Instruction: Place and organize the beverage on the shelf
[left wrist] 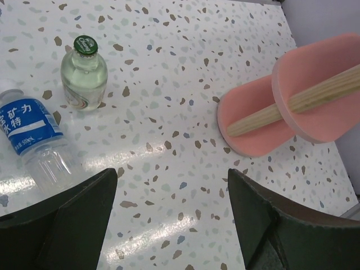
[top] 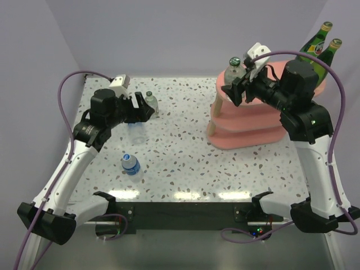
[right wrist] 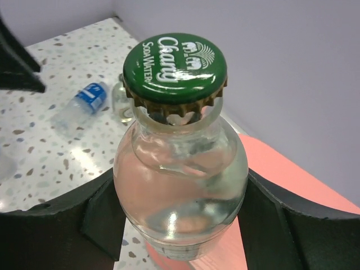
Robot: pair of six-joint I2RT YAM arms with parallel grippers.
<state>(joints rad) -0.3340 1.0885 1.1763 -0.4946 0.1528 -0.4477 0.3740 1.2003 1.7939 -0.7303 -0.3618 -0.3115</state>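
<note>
The pink shelf [top: 253,121] stands at the right, with two dark green bottles [top: 322,44] on the back of its top tier. My right gripper [top: 236,85] is shut on a clear green-capped bottle [right wrist: 180,169], held upright over the left end of the top tier [right wrist: 292,174]. My left gripper [top: 142,109] is open and empty above the table [left wrist: 171,214]. A second green-capped bottle [left wrist: 84,73] stands just beyond it. A blue-label bottle [left wrist: 36,140] lies by its left finger. Another blue-label bottle [top: 130,164] stands nearer the front.
The shelf's lower tiers and a wooden post [left wrist: 298,104] show at the right of the left wrist view. The speckled table [top: 180,146] ends at purple walls behind and at both sides.
</note>
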